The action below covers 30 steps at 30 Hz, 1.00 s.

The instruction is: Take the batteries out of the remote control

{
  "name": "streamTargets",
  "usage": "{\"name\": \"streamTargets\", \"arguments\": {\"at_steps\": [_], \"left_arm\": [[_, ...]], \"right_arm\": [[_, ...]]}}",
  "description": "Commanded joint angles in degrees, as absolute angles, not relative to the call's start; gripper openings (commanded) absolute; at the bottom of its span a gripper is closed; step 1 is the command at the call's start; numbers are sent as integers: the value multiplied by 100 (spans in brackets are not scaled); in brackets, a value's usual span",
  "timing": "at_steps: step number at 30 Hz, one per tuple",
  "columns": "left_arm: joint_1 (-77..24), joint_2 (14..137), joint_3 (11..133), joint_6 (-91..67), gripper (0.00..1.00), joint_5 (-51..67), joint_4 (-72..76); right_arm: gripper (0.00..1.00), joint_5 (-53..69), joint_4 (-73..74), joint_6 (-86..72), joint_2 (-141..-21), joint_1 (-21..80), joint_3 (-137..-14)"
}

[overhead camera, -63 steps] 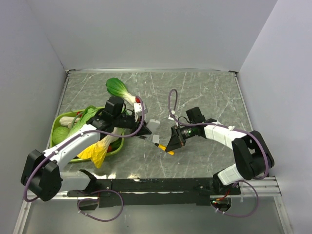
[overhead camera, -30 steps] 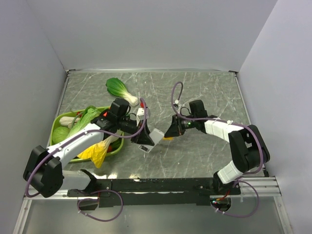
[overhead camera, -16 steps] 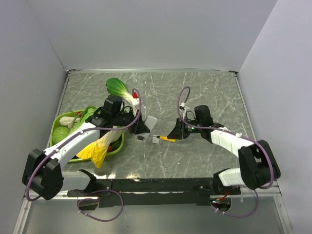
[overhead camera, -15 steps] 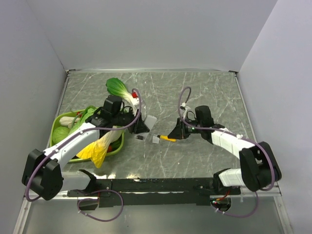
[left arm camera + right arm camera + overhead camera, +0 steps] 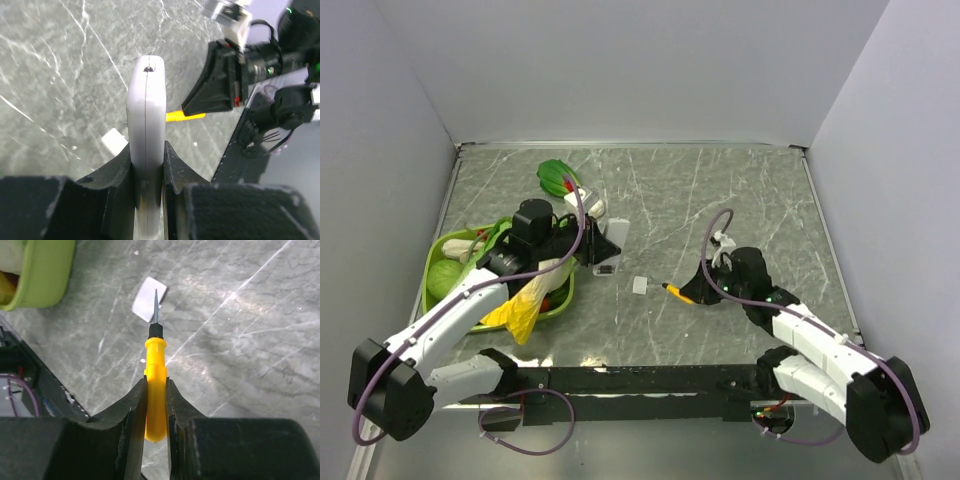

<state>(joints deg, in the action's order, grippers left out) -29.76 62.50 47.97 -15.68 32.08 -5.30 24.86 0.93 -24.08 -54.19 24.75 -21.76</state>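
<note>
My left gripper (image 5: 607,246) is shut on the white remote control (image 5: 618,232) and holds it edge-on above the table; in the left wrist view the remote (image 5: 146,110) stands between the two fingers (image 5: 118,165). A small dark piece (image 5: 605,269), which looks like the batteries, sits in the open battery compartment of the remote. The grey square cover (image 5: 639,285) lies loose near the middle and shows in both wrist views (image 5: 114,141) (image 5: 149,305). My right gripper (image 5: 692,291) is shut on the yellow tool (image 5: 156,385), whose tip points at the cover.
A green tray (image 5: 432,262) of vegetables and a yellow bag (image 5: 520,305) sit at the left under my left arm. A bok choy (image 5: 556,177) lies behind it. The tray's corner shows in the right wrist view (image 5: 40,270).
My left gripper has moved slightly up and toward the far side with the remote. My right gripper has pulled back toward the near right with the yellow tool. The cover stays on the table.
</note>
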Motion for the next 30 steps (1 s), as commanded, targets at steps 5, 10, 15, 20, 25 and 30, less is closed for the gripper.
{"name": "streamTargets", "arguments": {"at_steps": [5, 10, 15, 20, 25, 30], "left_arm": [[-2988, 6504, 4325, -3567, 1, 3454, 920], [-2988, 7048, 4491, -3613, 1, 3051, 406], [-2988, 7532, 4588, -3700, 1, 2882, 105], [-2988, 7594, 4614, -3709, 1, 2848, 106], [-2988, 7436, 4737, -3639, 1, 2664, 0], [-2988, 7251, 4781, -3524, 1, 2496, -290]], "right_arm": [[0, 1777, -148, -3356, -4026, 2610, -1679], [0, 1415, -27, -3366, -4419, 2637, -1573], [0, 1127, 139, -3349, -4509, 2785, -1547], [0, 379, 631, -3384, -4912, 3497, -1740], [17, 10, 975, -3209, -5142, 3990, -2030], [43, -342, 1862, -2647, -5123, 4061, -2838]]}}
